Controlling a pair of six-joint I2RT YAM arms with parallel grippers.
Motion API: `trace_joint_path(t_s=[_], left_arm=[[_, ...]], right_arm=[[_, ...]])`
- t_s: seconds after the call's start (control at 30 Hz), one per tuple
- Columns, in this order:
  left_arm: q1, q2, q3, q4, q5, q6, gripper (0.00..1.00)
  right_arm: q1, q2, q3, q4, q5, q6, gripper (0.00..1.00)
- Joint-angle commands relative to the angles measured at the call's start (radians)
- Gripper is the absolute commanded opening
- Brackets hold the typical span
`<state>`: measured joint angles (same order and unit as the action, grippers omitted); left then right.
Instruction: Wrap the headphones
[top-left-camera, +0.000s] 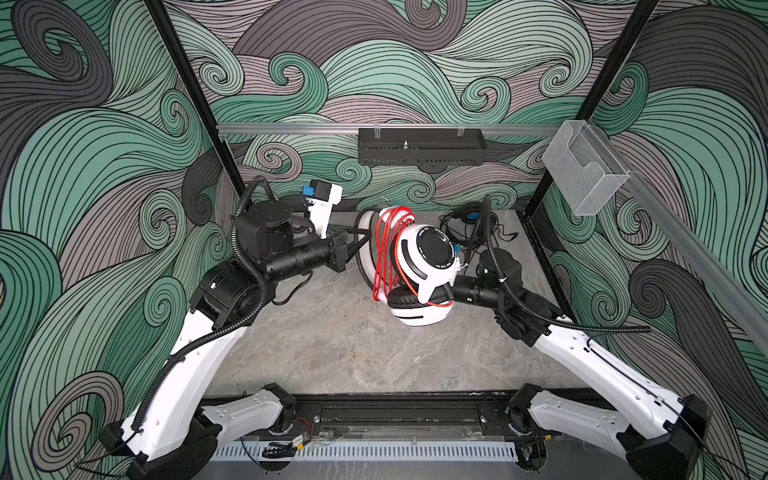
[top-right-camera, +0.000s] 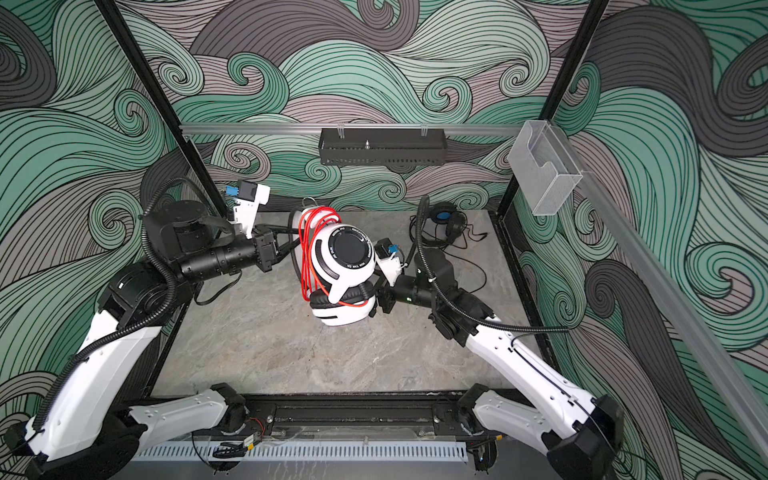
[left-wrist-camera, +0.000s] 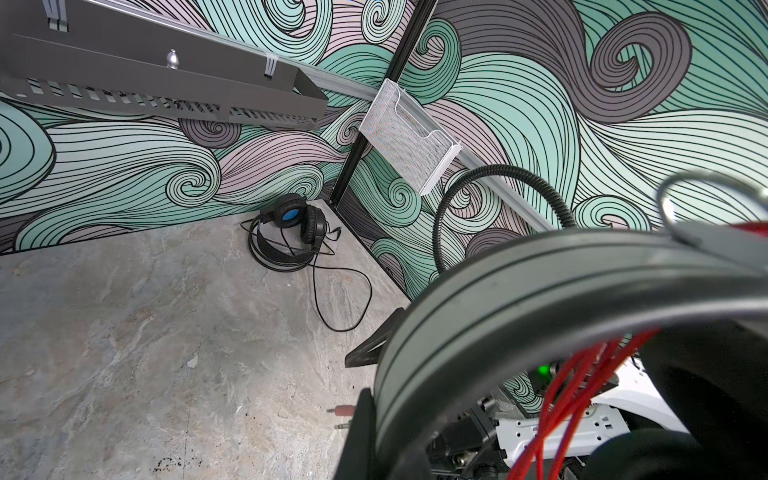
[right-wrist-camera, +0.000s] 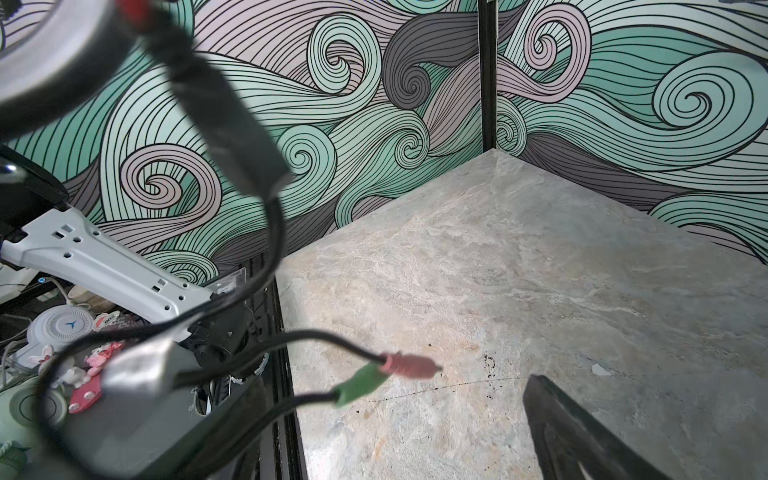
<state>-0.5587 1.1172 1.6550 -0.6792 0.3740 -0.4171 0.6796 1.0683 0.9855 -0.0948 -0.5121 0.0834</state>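
The white headphones (top-left-camera: 428, 257) hang above the table in both top views, black-padded cups stacked at the bottom and the thin red cord (top-left-camera: 386, 249) looped several times around the headband. My left gripper (top-left-camera: 365, 237) is shut on that headband (left-wrist-camera: 540, 282), coming in from the left. My right gripper (right-wrist-camera: 395, 436) stands open just behind the white cups, which hide its fingers in both top views. The cord's pink plug (right-wrist-camera: 411, 365) and green plug (right-wrist-camera: 361, 384) dangle loose between its jaws. The black headphones (top-left-camera: 469, 224) with blue lining lie at the back right, cord sprawled out.
The grey stone table (top-left-camera: 332, 345) is closed in by patterned walls. A black slotted tray (top-left-camera: 419, 151) hangs on the back rail, and a clear mesh bin (top-left-camera: 582, 166) on the right rail. The black pair's cord (left-wrist-camera: 345, 299) loops out over the table.
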Motion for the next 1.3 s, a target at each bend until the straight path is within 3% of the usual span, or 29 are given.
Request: trace_joint_path(t_s=[0.0, 0.33, 1.07, 1.13, 1.27], left_arm=[[0.006, -0.006, 0.052, 0.097, 0.041, -0.057, 0.00], [0.008, -0.010, 0.037, 0.123, 0.046, -0.080, 0.00], [0.011, -0.023, -0.017, 0.191, 0.055, -0.150, 0.00], [0.011, -0.025, -0.023, 0.200, 0.057, -0.157, 0.00], [0.011, -0.021, -0.026, 0.214, 0.062, -0.167, 0.00]], right_arm=[[-0.006, 0.011, 0.036, 0.072, 0.005, 0.020, 0.97], [-0.006, 0.054, 0.052, 0.144, -0.067, 0.066, 0.87], [-0.005, 0.105, 0.081, 0.232, -0.057, 0.115, 0.91], [-0.008, 0.108, 0.078, 0.242, -0.061, 0.123, 0.87], [-0.007, 0.121, 0.081, 0.244, -0.070, 0.128, 0.67]])
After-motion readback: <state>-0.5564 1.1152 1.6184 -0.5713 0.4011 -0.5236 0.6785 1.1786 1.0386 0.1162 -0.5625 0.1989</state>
